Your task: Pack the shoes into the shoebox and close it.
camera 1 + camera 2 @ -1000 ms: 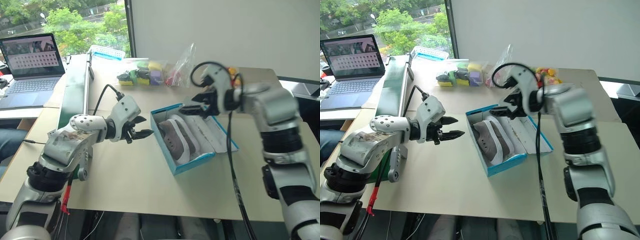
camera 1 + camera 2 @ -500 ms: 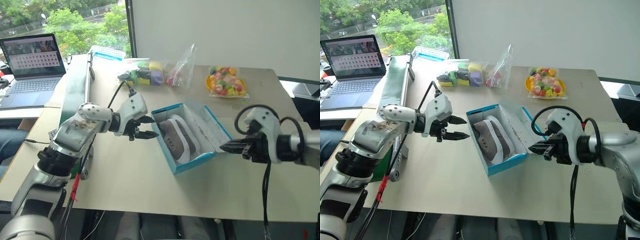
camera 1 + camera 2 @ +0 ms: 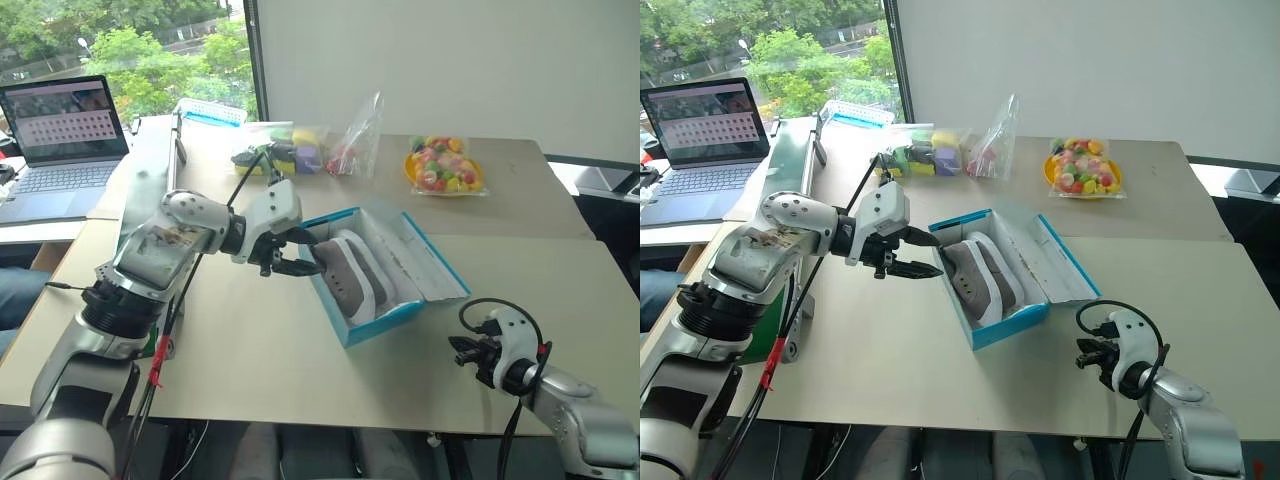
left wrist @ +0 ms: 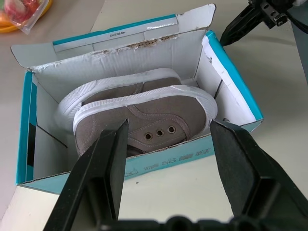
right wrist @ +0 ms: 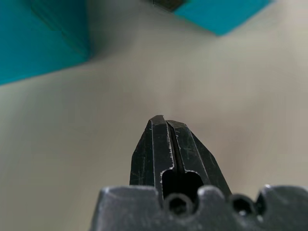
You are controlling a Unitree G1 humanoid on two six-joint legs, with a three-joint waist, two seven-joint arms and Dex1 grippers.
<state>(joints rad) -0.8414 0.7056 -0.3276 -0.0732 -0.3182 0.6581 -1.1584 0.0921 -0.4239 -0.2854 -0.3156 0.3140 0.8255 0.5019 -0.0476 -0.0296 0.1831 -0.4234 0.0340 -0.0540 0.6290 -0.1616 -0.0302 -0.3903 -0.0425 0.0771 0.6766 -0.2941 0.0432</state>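
Observation:
The blue shoebox stands open in the middle of the table, its lid folded back to the right. Both grey shoes with white soles lie inside it on their sides, one against the other. My left gripper is open and empty just outside the box's left end, pointing at the shoes. My right gripper is shut on nothing, low over the table near the front edge, right of the box; its fingertips are pressed together.
At the back of the table lie clear bags of colourful items and a yellow plate of sweets. A laptop stands on a side desk at the far left. A dark rail runs along the table's left edge.
My right arm swung from above the box down and right to the table's front edge, and its gripper shut. My left gripper moved up to the box's left end, wrist turned.

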